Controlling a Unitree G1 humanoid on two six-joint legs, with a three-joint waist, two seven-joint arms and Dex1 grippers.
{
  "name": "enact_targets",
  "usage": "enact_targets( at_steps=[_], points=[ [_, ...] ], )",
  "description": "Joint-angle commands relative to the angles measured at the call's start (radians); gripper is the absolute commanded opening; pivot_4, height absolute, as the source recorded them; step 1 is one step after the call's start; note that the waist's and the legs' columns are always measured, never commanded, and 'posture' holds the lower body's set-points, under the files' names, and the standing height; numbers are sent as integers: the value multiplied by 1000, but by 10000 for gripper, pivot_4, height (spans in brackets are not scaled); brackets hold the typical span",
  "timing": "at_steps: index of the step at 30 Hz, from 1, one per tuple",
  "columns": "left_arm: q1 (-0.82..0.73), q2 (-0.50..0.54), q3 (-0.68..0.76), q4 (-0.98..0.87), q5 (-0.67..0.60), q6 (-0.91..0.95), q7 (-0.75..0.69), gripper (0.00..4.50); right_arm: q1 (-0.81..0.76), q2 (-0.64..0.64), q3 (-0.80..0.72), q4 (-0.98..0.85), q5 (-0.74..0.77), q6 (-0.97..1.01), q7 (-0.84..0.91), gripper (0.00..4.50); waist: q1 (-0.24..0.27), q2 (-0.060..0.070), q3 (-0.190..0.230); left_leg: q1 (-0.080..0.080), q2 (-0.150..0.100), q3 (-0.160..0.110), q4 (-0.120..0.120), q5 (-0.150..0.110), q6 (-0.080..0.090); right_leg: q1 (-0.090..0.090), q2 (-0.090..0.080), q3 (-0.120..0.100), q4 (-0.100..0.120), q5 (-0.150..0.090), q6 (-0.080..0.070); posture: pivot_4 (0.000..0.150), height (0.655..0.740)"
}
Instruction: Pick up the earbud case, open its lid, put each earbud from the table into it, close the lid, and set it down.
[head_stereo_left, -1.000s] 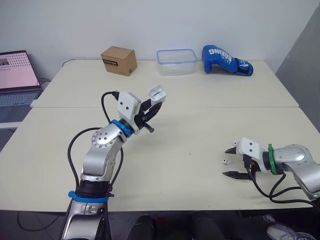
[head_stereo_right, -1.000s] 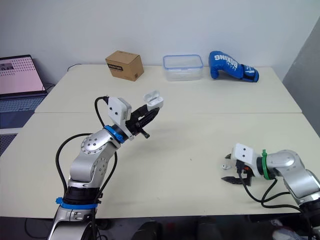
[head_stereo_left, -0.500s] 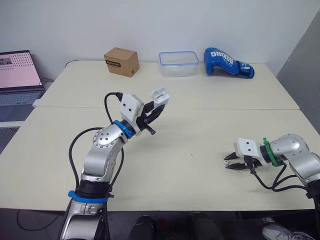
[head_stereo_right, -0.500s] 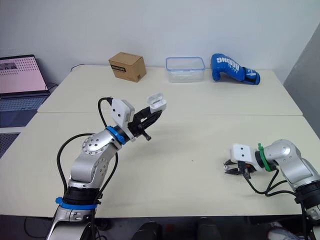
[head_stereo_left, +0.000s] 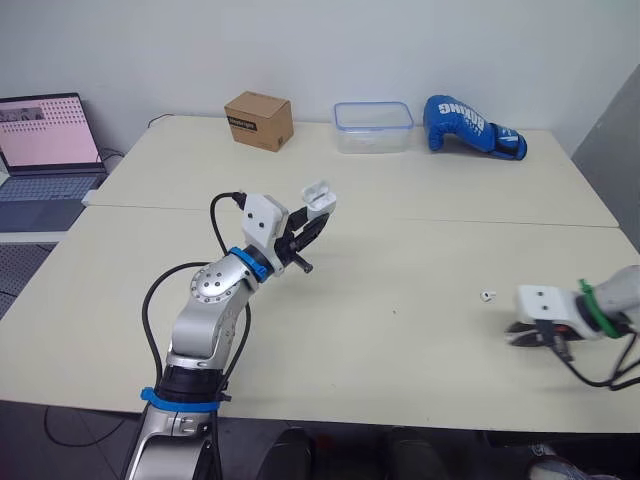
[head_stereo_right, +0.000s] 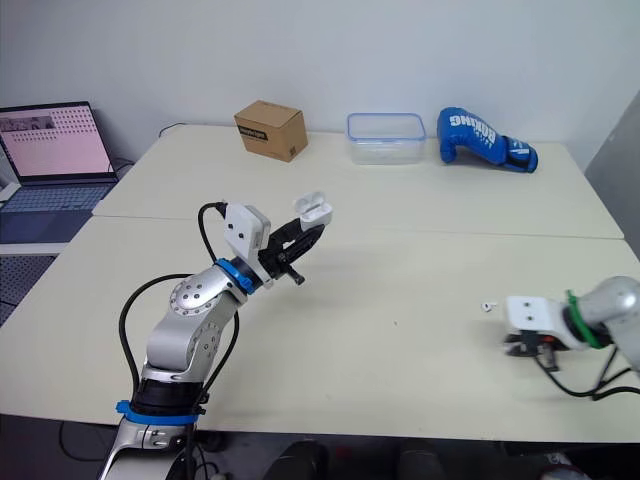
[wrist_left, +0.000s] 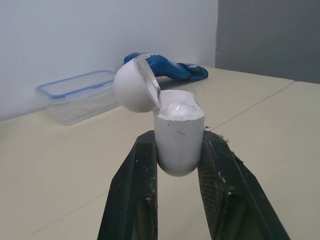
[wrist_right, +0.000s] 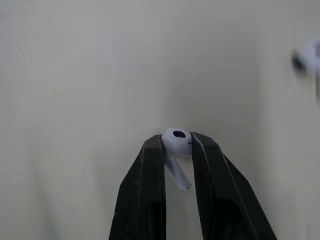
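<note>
White earbud case (head_stereo_left: 320, 197) is seen raised above the table (head_stereo_left: 400, 250), left of centre in the head views. It is clamped at its lower body between the two black fingers of the left gripper (wrist_left: 178, 145). The case is held upright, and its rounded lid is swung open and tipped back to one side on its hinge. What sits inside the open body cannot be made out.

At the lower right edge of the head views, the right gripper (wrist_right: 177, 150) is held low over the table. Its fingers are closed on one earbud (wrist_right: 175, 139), which is gripped by its rounded head, with the short stem hanging in the gap between the fingers. Whether the held earbud touches the table surface cannot be told.

A second earbud (head_stereo_left: 487, 296) is left lying on the table just beside the right gripper, towards the centre of the frame and well apart from the case.

Along the far edge of the table, across the top of the frame, a cardboard box (head_stereo_left: 259, 120), a clear plastic container (head_stereo_left: 374, 125) with a blue rim and a blue boxing glove (head_stereo_left: 472, 127) are lined up. An open laptop (head_stereo_left: 45, 140) is placed at the upper left.
</note>
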Motion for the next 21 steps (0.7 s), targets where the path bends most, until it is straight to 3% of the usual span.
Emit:
enact_targets(
  at_steps=[1,4,12,21],
  points=[
    [6,-14,-19,-58,11,-36,17,7218,44,-41,-23,38,-58,-5,-36,3825,-1,0,0,0,0,0,0,0,0,0,0,0,0,0,0,1500,7400],
    [-5,-21,-25,-47,14,-43,26,7218,74,-34,-18,61,-77,16,-51,3825,-1,0,0,1,1,0,0,0,0,0,2,-1,1,-1,2,1500,7400],
    [-39,1,-13,-4,11,-60,12,7218,67,-31,-5,76,-109,5,-31,31045,5,0,0,1,-1,-1,0,0,0,2,1,-1,0,-2,3,1500,7400],
    [-19,-21,-29,-25,13,-51,34,7218,-21,-3,29,115,-146,22,42,31045,6,0,0,1,-1,-2,0,-1,-1,2,1,-2,0,-2,2,1500,7400]
  ],
)
